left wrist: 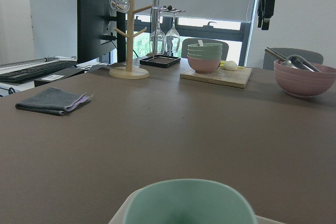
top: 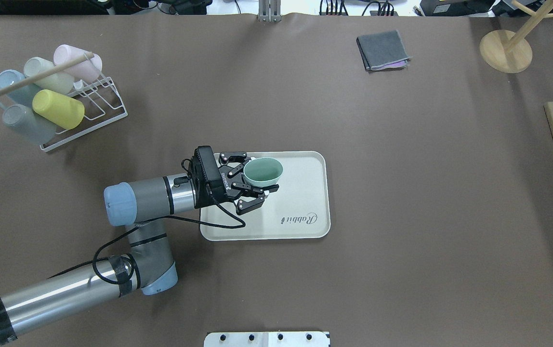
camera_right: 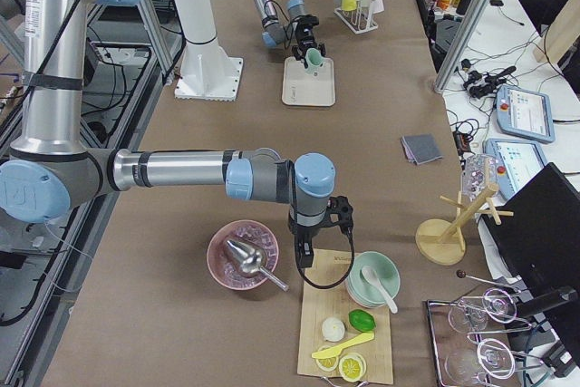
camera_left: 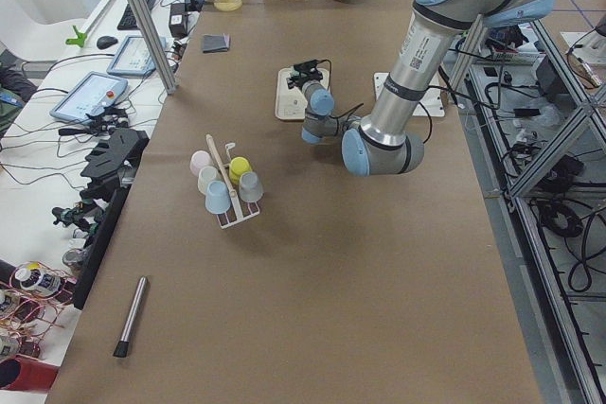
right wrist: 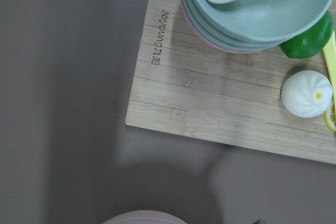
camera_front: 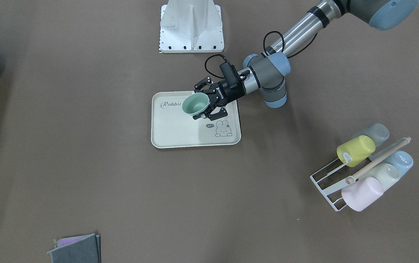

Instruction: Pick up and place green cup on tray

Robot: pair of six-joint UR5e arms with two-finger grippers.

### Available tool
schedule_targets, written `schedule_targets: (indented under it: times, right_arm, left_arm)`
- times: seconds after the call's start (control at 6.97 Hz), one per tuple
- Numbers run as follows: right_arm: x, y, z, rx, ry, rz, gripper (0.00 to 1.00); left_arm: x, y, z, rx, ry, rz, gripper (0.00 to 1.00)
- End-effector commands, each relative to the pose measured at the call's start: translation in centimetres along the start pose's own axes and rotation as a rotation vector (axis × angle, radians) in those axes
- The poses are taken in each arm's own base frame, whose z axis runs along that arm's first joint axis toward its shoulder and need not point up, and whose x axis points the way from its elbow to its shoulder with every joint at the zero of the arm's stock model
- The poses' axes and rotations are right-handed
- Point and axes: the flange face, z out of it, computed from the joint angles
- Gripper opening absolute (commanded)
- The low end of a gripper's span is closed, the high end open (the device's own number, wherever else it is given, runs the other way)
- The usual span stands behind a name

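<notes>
Green cup (top: 264, 171) was held upright by left claw (top: 256, 177) over the tray (top: 305, 193); placement seemed underway, needing gentle lowering, then release.

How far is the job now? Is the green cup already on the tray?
Done: the left hand has grasped the green cup and holds it upright over the tray. In hand: setting it down; whether it touches the tray I cannot tell. Left: open the hand, retreat.
</notes>
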Motion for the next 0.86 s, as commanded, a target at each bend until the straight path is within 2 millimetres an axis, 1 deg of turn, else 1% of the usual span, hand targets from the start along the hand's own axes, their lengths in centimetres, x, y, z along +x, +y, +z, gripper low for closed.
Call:
schedule_targets:
  times: [0.0, 0.43, 0.72]
  right_arm:
    - [-0.21, -0.11, -0.24, 0.005, -0.001, -0.006, 1.00]
    - [-0.18, -0.08, 0.04, 0.003, -0.023, -0.001, 1.00]
    - [-0.12, -0.07, 0.10, 0.002, -0.022, 0.000, 1.00]
  left_arm:
    - [0.12, 0.23, 0.01, -0.010, 0.010, -0.024, 0.34]
    - [-0.11, 0.68, 0.41, -0.048, -0.009, -0.030, 0.35]
    - [-0.19, 0.95, 0.80, -0.081, -0.016, -0.001, 0.35]
